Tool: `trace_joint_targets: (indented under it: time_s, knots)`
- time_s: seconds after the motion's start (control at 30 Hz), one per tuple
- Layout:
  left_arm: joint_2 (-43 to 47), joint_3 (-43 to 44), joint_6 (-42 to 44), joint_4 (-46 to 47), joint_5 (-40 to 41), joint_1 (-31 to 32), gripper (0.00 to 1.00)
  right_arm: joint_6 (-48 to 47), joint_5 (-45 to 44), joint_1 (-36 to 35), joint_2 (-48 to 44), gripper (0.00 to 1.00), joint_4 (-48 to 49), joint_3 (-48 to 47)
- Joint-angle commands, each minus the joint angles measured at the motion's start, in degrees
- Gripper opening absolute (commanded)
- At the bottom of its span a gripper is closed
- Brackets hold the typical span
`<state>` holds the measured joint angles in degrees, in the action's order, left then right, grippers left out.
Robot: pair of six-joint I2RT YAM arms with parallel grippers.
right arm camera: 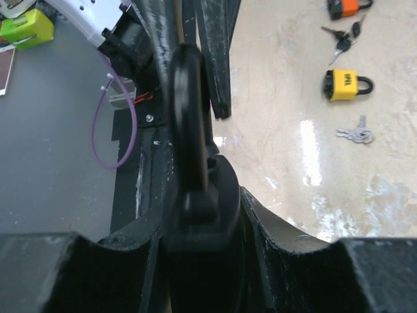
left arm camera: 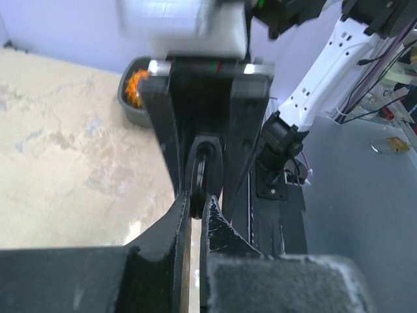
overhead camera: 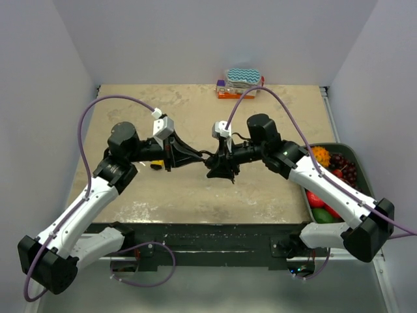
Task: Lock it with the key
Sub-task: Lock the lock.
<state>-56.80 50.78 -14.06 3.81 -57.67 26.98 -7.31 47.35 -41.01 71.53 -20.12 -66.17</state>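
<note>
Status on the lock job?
Left tool shut on black padlock's shackle. Right tool shut on its body. Keys loose on the table, unheld. Yellow padlock apart, not in the way.

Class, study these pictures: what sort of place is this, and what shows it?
Probably a robot lab test cell: a beige table boxed in by plain white walls, two robot arms bolted at its near edge, and practice props, a yellow padlock, loose keys and a bin of fruit.
</note>
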Motion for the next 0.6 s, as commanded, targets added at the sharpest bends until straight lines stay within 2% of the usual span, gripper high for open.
trace_joint_targets:
  time_s: [0.0,0.1,0.27,0.33,0.43,0.57]
  knots:
    - [-4.72,-1.56,-0.97,4.8,-4.38,9.31,0.0,2.21,1.69,-5.65,1.77,0.0,25.21,-3.53]
    - [-6.31,-2.7,0.17,3.93,-4.73,11.42,0.0,1.42,0.73,-5.66,2.47,0.0,26.89,-4.31]
    - [-7.45,-3.68,2.97,-1.51,-6.05,10.64,0.0,0.54,0.02,-5.13,1.86,0.0,26.54,-4.23]
    - [-6.49,-2.37,5.96,-7.99,-5.96,7.92,0.0,0.63,0.11,-4.43,0.55,0.0,25.14,-3.18]
    - [-4.91,-1.83,8.17,-12.58,-8.25,1.51,0.0,-1.29,-0.51,-3.55,-1.47,0.0,20.94,-1.95]
    - [-4.11,1.68,22.28,-24.79,-8.16,-3.16,0.0,-2.71,-0.59,-2.14,-2.88,0.0,16.17,-2.03]
